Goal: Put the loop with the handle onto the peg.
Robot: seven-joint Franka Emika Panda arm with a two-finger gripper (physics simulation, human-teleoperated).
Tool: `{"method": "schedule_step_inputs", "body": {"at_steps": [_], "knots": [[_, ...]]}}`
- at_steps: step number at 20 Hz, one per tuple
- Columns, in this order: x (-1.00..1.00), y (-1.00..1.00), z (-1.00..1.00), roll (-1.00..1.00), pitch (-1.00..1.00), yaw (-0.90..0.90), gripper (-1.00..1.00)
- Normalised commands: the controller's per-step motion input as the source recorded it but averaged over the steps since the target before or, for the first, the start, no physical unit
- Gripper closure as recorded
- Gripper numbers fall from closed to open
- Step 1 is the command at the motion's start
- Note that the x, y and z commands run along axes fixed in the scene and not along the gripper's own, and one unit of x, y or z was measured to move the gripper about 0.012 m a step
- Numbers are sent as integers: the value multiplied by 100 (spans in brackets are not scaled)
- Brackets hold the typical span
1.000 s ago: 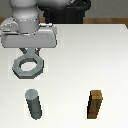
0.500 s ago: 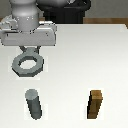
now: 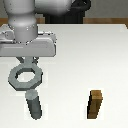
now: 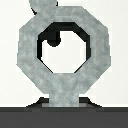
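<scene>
Loop with the handle [image 3: 25, 78] hangs flat above worktop [image 3: 90, 55], gripper [image 3: 27, 62] pinching its tab so the hole faces down. Peg [image 3: 35, 104] stands just beside, not yet under the hole.

Arm [image 3: 22, 25] upright — jaws pointing down

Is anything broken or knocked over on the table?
Nothing stands out. The gray peg stands upright on the white table, and the brown block stands upright too, apart from it. The loop with the handle is whole, held by its handle in the gripper, above the table near the peg.
</scene>
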Motion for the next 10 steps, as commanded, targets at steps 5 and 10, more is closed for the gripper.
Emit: {"method": "schedule_step_inputs", "body": {"at_steps": [5,10], "knots": [[20,0,0,0,0,0,100],[20,0,80,0,0,0,100]]}}
